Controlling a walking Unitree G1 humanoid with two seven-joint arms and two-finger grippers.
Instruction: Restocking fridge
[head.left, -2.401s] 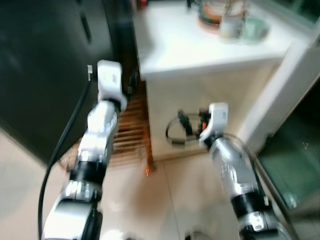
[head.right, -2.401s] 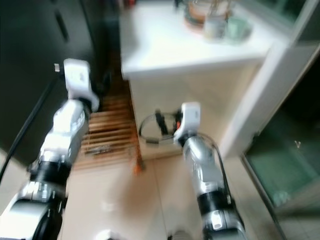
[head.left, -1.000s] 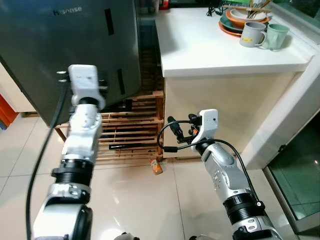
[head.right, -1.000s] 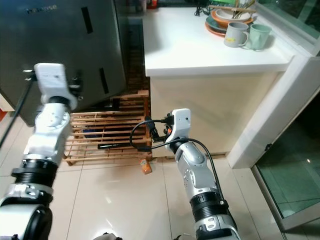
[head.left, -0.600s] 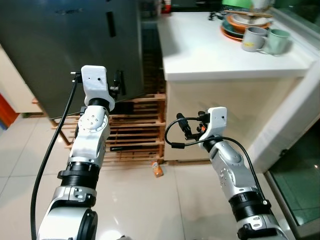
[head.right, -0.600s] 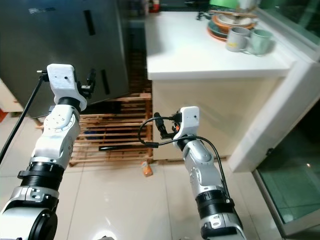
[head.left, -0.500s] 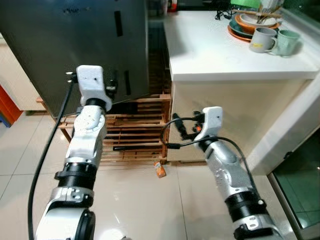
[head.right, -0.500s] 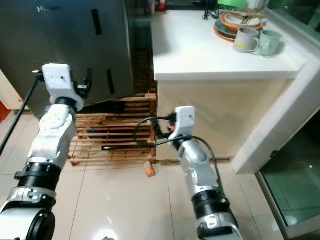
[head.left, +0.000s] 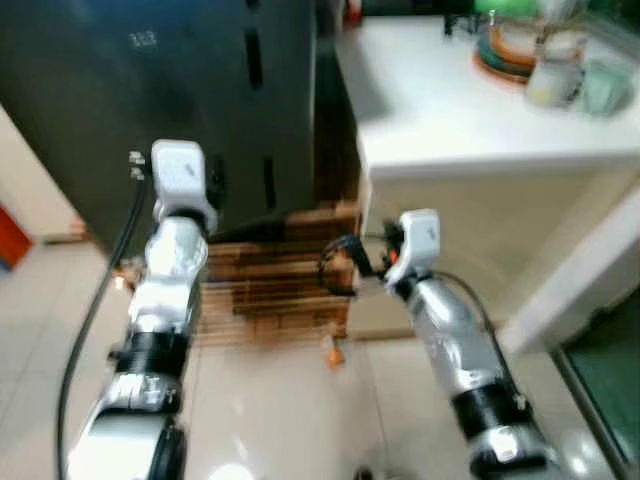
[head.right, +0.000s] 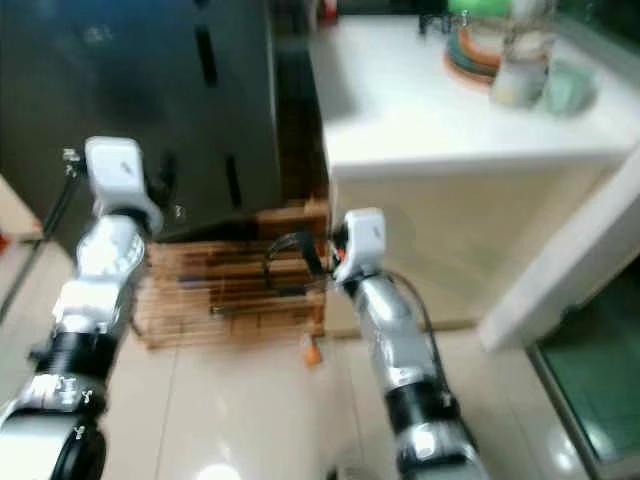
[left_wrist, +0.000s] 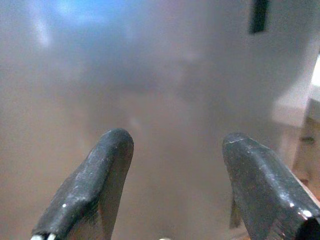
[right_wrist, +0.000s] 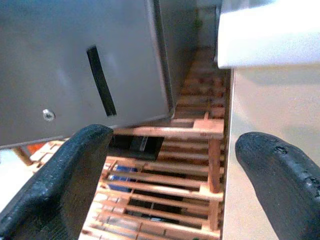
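Fridge (head.left: 150, 90): dark, closed, at eleven o'clock, raised on a wooden pallet (head.left: 270, 285).
Left gripper (left_wrist: 175, 165): fingers spread, empty, aimed at the door, judged approaching.
Right gripper (right_wrist: 175, 165): fingers spread, empty, held toward the pallet.

Legible text: none. A pale mark sits near the top of the dark fridge (head.left: 150, 110) door before me, too blurred to read. I find no readable label or number on the mugs (head.right: 530, 85) at the table's far edge.
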